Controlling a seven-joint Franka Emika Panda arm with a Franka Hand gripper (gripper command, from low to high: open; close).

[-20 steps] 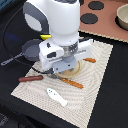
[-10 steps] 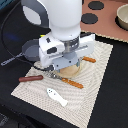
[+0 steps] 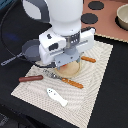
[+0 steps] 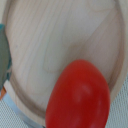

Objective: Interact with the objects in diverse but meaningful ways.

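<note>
Even, soft light fills a grainy, low-resolution exterior view; the wrist close-up is heavily blurred, the red tomato (image 4: 78,96) out of focus.

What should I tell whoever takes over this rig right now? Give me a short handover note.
Pincer: under the wrist housing in the exterior view, open.
Things: red tomato lies on the round wooden board, directly below the arm. White fish rests on the mat's near part. Brown sausage-shaped item lies at the mat's edge on the exterior view's left; grey frying pan sits beyond it.
Done: arm raised slightly over the board.
Left: the tomato is not gripped.
</note>
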